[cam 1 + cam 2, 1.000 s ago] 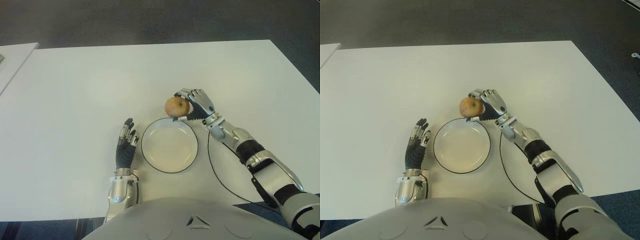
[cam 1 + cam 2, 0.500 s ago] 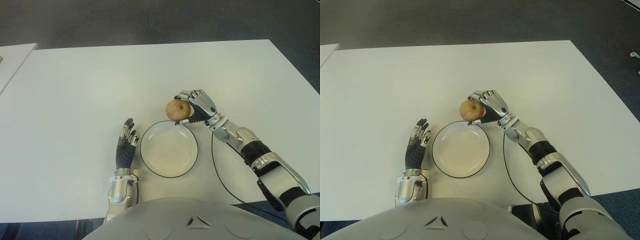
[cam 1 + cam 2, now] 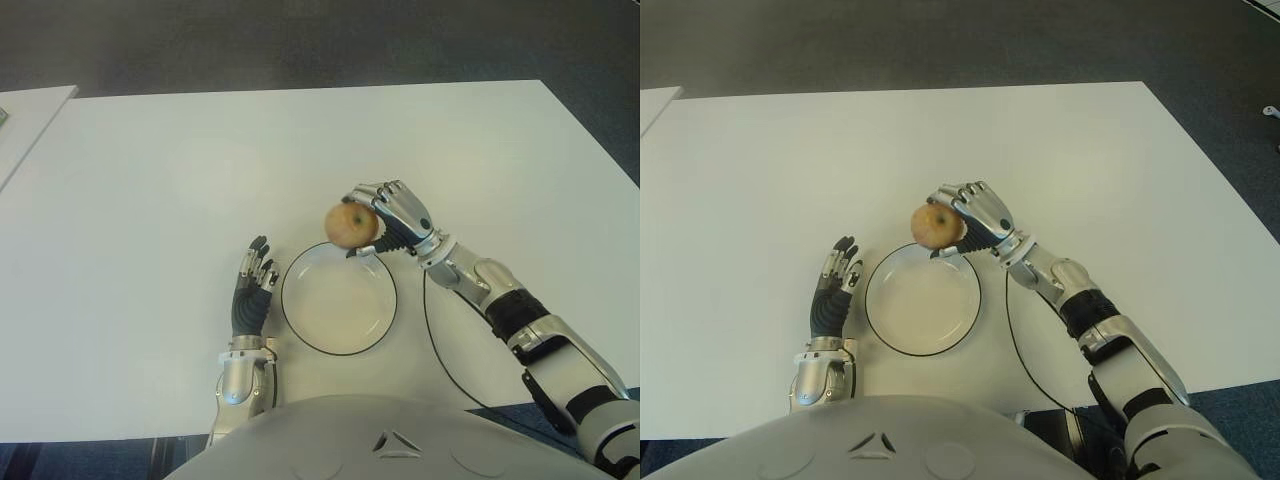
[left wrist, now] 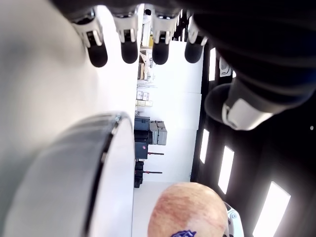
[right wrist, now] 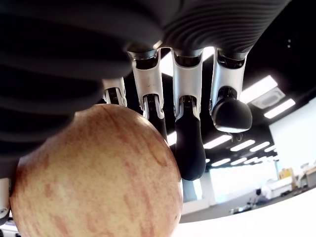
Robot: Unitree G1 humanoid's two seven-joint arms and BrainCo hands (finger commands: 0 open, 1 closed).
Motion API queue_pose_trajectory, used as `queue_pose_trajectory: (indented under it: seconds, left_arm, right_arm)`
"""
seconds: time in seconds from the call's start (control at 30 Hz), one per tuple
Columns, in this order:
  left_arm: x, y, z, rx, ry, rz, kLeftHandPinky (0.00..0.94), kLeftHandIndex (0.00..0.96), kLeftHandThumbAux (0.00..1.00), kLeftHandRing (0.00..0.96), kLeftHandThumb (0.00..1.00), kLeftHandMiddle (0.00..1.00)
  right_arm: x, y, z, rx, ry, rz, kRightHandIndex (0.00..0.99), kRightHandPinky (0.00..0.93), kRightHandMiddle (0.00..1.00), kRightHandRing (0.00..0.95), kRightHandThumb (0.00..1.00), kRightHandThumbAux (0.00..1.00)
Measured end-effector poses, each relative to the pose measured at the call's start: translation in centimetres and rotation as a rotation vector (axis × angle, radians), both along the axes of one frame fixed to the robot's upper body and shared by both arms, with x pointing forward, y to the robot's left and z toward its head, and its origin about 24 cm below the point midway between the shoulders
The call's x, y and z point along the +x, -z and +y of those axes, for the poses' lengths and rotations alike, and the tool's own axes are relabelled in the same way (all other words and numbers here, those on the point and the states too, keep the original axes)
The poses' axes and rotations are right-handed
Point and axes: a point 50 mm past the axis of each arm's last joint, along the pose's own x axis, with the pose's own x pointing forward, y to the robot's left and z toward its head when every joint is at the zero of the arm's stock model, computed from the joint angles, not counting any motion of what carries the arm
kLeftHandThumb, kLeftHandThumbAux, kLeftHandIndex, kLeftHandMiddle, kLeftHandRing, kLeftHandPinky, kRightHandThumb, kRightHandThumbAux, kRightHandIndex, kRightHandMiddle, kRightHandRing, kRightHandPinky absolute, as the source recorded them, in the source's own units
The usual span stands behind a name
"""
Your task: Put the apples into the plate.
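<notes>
Where right hand [image 3: 392,215] curls, apple [image 3: 351,225] inside

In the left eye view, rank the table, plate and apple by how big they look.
1. table
2. plate
3. apple, held in the right hand above the plate's far rim, so slightly nearer the camera.

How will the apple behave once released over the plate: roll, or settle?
The apple, in the right hand above the plate rim, is round and rigid, so it probably rolls. The raised rim likely stops it. Its smooth skin may slip between the fingers.
</notes>
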Motion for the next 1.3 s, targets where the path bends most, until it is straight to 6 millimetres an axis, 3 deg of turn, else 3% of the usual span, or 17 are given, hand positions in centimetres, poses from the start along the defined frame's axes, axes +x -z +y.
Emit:
queue_pose_trajectory:
  seconds: [0.97,1.3]
  left_arm:
    - [0.8,0.2,0.1,0.001,0.006,-0.022,0.0,0.0,0.524,0.0,0.0,0.0]
    - [1.3,0.2,0.0,0.002,0.023,-0.058,0.0,0.0,0.511,0.0,0.0,0.0]
  right_arm:
    - [0.2,-1.3,-0.5,-0.023,0.016,-0.042,0.4,0.842,0.534,0.854,0.854,0.675]
    - [-0.6,-2.0,-0.3,-0.027,-0.025,-0.07,0.398,0.831,0.532,0.845,0.853,0.675]
